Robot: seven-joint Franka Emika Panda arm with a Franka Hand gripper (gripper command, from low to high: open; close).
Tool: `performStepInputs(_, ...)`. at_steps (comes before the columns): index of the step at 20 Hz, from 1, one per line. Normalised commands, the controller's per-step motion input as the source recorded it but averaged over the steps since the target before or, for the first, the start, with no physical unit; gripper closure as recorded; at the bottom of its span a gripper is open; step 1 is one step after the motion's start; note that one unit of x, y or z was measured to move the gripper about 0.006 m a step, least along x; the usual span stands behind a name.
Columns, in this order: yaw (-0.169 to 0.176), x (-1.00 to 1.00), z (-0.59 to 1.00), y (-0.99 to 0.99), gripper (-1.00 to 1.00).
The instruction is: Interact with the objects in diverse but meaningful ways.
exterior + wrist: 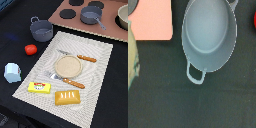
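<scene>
Pots [41, 29] and food are laid around a placemat [95, 75] like a table setting, within easy reach, while the claw is partly open.

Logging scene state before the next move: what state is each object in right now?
Grey pot: upright, empty, off the placemat.
Saucepan: upright on the stove.
Tomato: on the dark table, untouched.
Blue cup: on the table beside the placemat.
Yellow packet: flat on the placemat.
Bread: flat on the placemat.
Plate: empty.
Hand: partly open.
</scene>
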Motion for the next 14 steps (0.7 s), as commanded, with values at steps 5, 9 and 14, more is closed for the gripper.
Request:
performStepInputs(5,0.014,0.20,0.00,-0.21,-1.00)
performStepInputs(9,0.000,0.45,0.00,-0.31,-1.00)
performStepInputs(14,0.000,0.43,-0.03,-0.51,-1.00)
